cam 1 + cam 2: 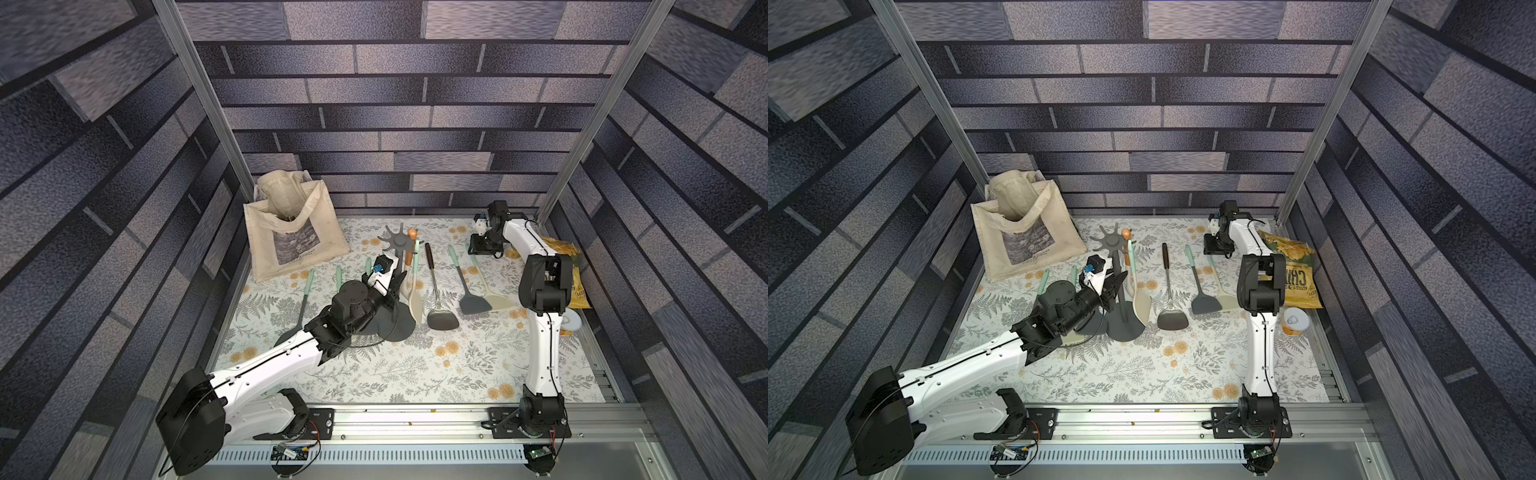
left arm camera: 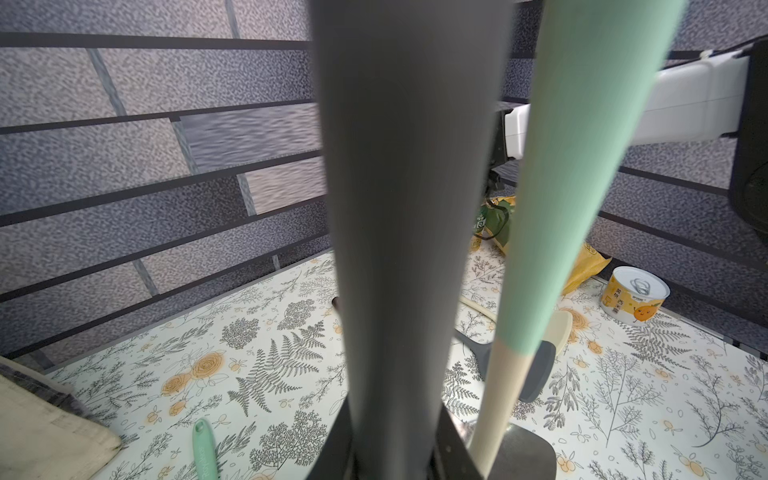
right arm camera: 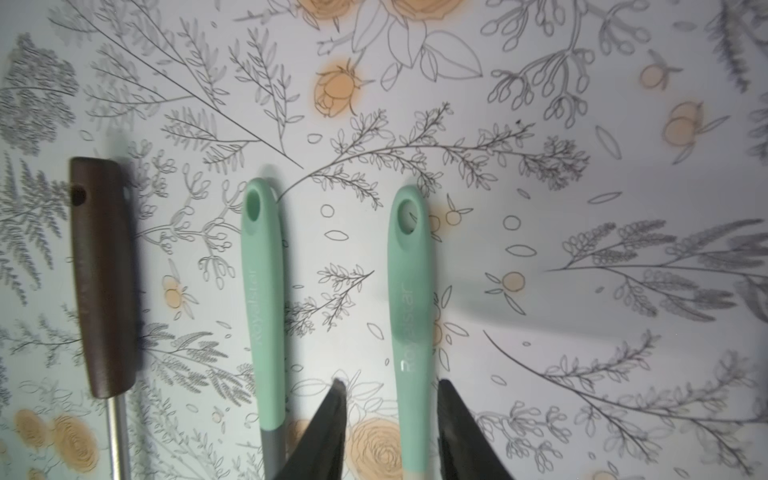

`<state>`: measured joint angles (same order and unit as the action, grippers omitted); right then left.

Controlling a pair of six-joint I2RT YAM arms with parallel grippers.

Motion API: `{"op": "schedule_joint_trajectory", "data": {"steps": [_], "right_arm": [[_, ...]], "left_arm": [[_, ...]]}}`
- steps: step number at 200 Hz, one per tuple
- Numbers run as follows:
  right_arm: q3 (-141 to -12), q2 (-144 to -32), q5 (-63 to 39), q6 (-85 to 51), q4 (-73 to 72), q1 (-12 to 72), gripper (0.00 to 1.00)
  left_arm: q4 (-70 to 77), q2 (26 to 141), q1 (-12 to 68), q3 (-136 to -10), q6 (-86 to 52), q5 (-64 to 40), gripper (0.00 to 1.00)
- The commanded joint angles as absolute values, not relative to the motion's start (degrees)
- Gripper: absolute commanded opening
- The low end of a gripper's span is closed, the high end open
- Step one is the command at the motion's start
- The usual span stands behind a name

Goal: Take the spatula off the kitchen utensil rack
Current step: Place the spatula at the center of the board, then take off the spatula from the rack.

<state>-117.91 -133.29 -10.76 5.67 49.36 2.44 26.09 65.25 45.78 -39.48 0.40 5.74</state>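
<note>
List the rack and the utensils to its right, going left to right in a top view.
kitchen utensil rack → mint-handled cream utensil hanging on it → steel turner with a dark handle → dark grey turner → cream spatula
</note>
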Motion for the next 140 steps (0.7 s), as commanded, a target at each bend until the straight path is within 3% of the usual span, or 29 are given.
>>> {"op": "schedule_joint_trajectory", "data": {"steps": [1,70,140], "right_arm": [[-113.89,-122.84,-14.56,3.91,45.86,2.09,0.39],[-80.26,-93.78,-40.40,-3.13,13.67,2.48,0.39],[-63.21,-77.04,-43.02,-3.50,-0.23,6.81,0.40]], "left_arm": [[19.95,66.88,46.06,-39.80,2.07,6.41,0.14],[20.43,67.63,45.84,-40.10,1.99,5.36,0.14],[20.61,67.42,45.60,-39.98,1.66,5.10,0.14]]}}
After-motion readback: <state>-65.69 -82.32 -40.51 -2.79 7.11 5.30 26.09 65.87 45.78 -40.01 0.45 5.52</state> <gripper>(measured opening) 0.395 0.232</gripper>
